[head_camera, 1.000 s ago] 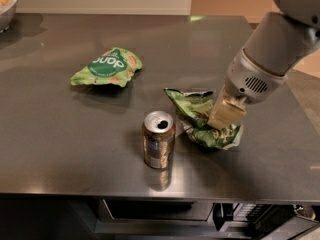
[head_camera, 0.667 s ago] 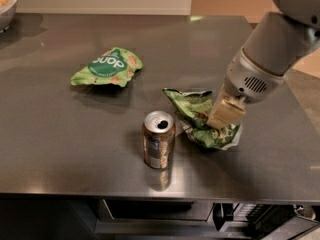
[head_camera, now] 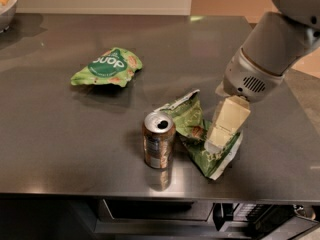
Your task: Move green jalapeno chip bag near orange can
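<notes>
The green jalapeno chip bag (head_camera: 192,121), dark green and crumpled with a silvery lining, lies right beside the orange can (head_camera: 158,145). Its left edge almost touches the can. The can stands upright near the table's front edge, its top opened. My gripper (head_camera: 219,141) comes down from the upper right. It is open over the right half of the bag, with its cream fingers (head_camera: 227,121) above the bag's middle.
A brighter green bag with a round dark logo (head_camera: 107,67) lies at the back left. A bowl (head_camera: 6,6) stands at the far left corner. The steel table's front edge (head_camera: 150,196) runs just below the can, with equipment under it.
The gripper has opened fully. The bag under it now spreads further toward the front right. The can and the other bag have not moved.
</notes>
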